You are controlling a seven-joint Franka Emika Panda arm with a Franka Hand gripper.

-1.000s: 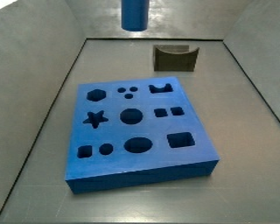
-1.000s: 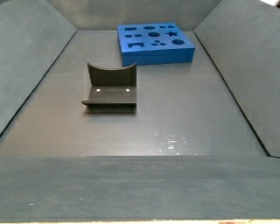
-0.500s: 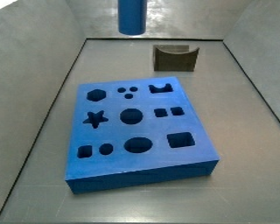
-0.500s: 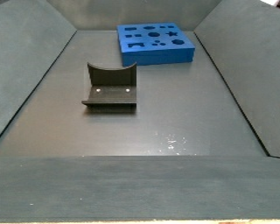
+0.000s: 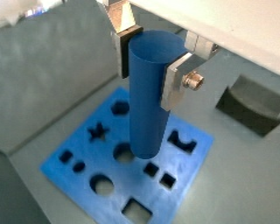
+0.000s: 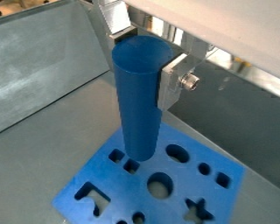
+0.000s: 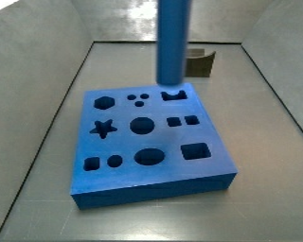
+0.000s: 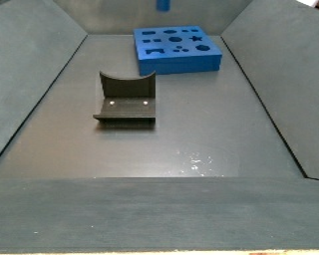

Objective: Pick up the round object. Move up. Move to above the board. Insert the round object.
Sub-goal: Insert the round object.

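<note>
**Peg held upright over the board**

Nearest to where I stood, in a side view, the dark arch-shaped block [image 8: 125, 100] lay on the grey floor [image 8: 189, 139] of the bin, well apart from everything else. In a side view from the opposite end it sat at the far end, partly hidden behind the peg [image 7: 201, 62].

Beyond it lay the board [image 8: 178, 49], flat on the floor with its cut-outs facing up: circles, a star, squares and a crown shape were plain to see in a side view [image 7: 151, 137].

Above the board hung the round object [image 7: 174, 43], upright, its lower end still well above the middle of the board. It did not touch the board. In the view from the near end only its tip showed at the top of the picture [image 8: 162, 5].

The gripper [image 5: 153, 63] had the peg clamped near its top, a flat silver finger [image 5: 181, 75] pressed against its side; both wrist views showed this, the peg [image 6: 139, 101] running straight down from the gripper [image 6: 146, 61] towards the board [image 6: 108, 192] beneath.
</note>
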